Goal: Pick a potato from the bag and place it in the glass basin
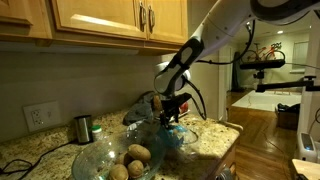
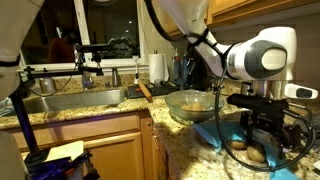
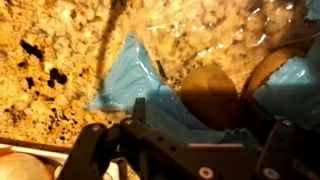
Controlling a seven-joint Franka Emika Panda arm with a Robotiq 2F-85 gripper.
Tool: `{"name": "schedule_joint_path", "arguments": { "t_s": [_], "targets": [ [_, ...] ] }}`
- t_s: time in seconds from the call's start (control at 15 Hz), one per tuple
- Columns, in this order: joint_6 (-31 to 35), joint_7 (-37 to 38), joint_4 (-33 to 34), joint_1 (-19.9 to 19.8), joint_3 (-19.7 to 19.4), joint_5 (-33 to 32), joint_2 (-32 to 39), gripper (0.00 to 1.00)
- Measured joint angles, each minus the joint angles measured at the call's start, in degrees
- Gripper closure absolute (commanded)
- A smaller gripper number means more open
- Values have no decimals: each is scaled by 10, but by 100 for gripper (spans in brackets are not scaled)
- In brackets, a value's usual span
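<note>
- Your gripper (image 1: 173,112) hangs right over the bag (image 1: 188,132), jaws spread wide with nothing clamped between them.
- In the wrist view, your fingers (image 3: 92,150) stand on either side of a brown potato (image 3: 210,95) lying on the blue plastic. A second potato (image 3: 272,65) shows just beside it.
- The glass basin (image 1: 100,158) sits just beside the bag on the granite counter (image 1: 25,150), with several potatoes (image 1: 138,153) in it already.
- In an exterior view, the sink (image 2: 70,100) lies beyond the basin.

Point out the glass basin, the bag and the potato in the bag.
glass basin (image 1: 90,156): in an exterior view, left wall.
bag (image 3: 128,78): wrist view, blue flap.
potato (image 3: 210,95): wrist view, its middle.
</note>
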Motion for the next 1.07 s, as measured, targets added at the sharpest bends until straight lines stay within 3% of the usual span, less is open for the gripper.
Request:
{"name": "schedule_joint_path", "arguments": {
  "t_s": [0.13, 0.33, 0.6, 0.8, 1.0, 1.07],
  "targets": [
    [0, 3, 0, 0, 0, 0, 0, 39],
    [-1, 9, 1, 1, 2, 1, 0, 37],
    [-2, 12, 2, 1, 4, 1, 0, 24],
    [-3, 12, 2, 1, 3, 1, 0, 20],
    [-6, 12, 2, 0, 1, 1, 0, 21],
    [-8, 12, 2, 0, 1, 1, 0, 29]
  ]
}}
